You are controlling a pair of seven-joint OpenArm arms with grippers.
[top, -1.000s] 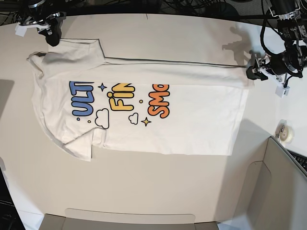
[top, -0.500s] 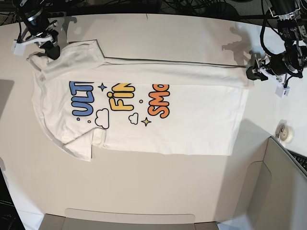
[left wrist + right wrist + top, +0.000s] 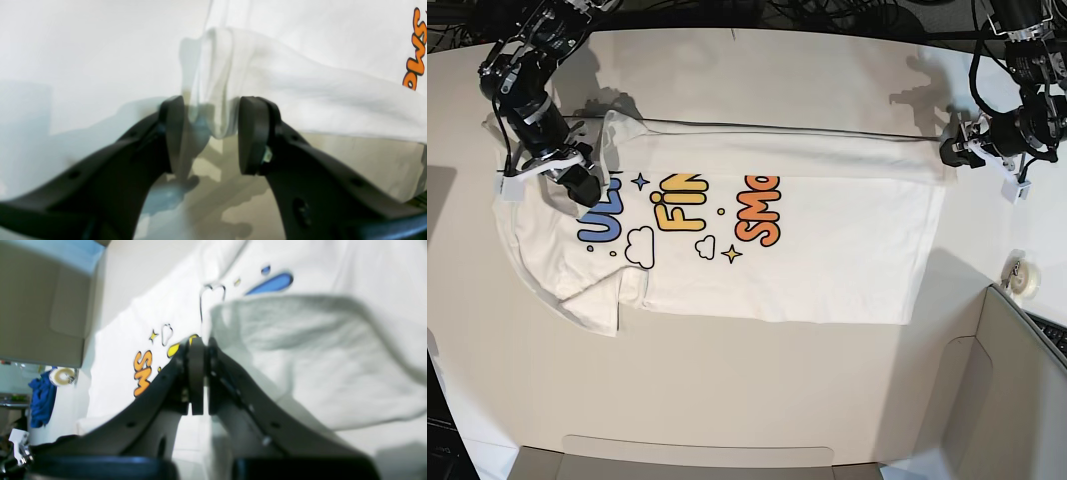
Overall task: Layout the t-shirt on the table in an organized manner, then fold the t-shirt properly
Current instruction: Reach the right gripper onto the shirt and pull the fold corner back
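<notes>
While the t-shirt (image 3: 727, 235) lay flat across the middle of the table (image 3: 757, 370), print side up, its far long edge was folded over toward the lettering. Nearest me: bare tabletop, grey-beige panels (image 3: 1007, 390) along the near edge and right corner. I couldn't see inside the boxed-in corner they formed. A roll of tape (image 3: 1025, 276) sat on the table just beside that corner, apart from the shirt.

Mid-table: "ULTRA" partly covered, "FINE" and "SMOL" cut off by the fold.

Far side, the right gripper (image 3: 582, 185) was over the sleeve end, just beside the blue letters. In the wrist view its fingers (image 3: 196, 373) were pressed fully together, with a lifted flap of white cloth bunched right at the tips; whether cloth was actually pinched between them, I couldn't tell.

The left gripper (image 3: 949, 152) was at the hem corner. Its fingers (image 3: 253, 133) stood apart, straddling a raised bunch of hem fabric. The pads weren't visibly squeezing it.
</notes>
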